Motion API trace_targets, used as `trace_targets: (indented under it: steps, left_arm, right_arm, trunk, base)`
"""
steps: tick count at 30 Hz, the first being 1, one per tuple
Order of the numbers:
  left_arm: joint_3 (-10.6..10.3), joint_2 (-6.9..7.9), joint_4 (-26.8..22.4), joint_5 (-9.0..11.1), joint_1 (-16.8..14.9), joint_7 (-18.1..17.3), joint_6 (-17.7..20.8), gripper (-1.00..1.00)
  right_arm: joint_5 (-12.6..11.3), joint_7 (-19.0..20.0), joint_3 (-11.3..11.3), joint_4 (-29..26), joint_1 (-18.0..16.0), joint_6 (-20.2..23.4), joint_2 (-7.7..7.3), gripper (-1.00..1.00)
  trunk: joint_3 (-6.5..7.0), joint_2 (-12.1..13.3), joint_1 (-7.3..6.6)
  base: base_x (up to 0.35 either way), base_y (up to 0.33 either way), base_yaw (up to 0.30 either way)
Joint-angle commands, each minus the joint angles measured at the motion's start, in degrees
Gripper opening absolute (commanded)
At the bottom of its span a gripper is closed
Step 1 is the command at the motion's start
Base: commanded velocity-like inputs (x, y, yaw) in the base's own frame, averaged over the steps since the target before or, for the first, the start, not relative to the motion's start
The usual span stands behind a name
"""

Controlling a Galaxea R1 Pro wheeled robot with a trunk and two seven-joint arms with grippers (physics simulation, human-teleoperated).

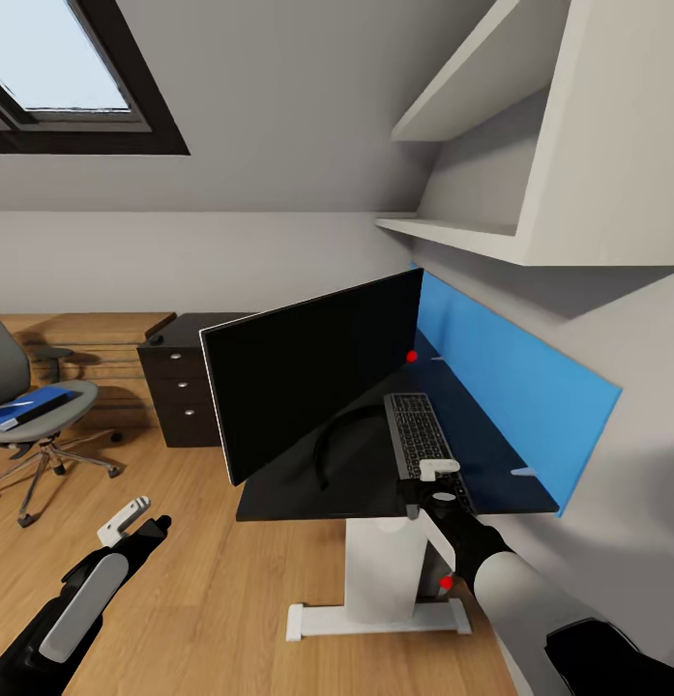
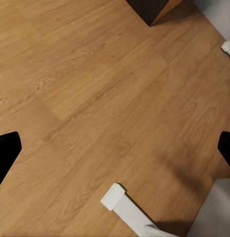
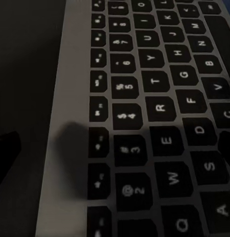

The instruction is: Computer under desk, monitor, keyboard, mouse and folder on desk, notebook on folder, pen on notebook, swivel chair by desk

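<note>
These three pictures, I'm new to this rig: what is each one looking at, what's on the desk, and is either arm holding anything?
The big picture is from the robot's head, looking down over both arms. On the black desk stand the monitor and the keyboard. The right gripper hovers at the keyboard's near end; its wrist camera sees the keys close up. The left gripper hangs over the wooden floor, holding nothing. The blue folder lies on the chair.

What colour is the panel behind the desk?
Bright blue panel, seen best in the head view, behind the black desk.
</note>
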Motion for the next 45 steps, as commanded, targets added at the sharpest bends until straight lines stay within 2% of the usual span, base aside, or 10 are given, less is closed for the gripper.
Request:
trace_targets:
  steps: [1,13,45]
  left_arm:
    - [-0.1,0.04,-0.1,0.3,0.0,0.4,0.1,1.00]
    - [-0.1,0.04,0.0,0.3,0.0,0.3,0.1,1.00]
    - [-0.2,-0.02,0.1,0.4,0.0,0.3,0.0,1.00]
  right_arm:
    - [-0.5,-0.5,0.5,-0.1,0.0,0.3,-0.05,1.00]
    - [-0.5,-0.4,0.5,-0.1,0.0,0.3,-0.05,1.00]
    - [-0.5,-0.1,0.5,-0.1,0.0,0.3,-0.13,1.00]
  trunk:
    - [-0.06,0.0,0.00]
    - [-0.06,0.0,0.00]
    - [-0.06,0.0,0.00]
  base:
    - [0.000,0.000,0.000]
    - [0.009,0.000,0.000]
    - [0.148,0.000,0.000]
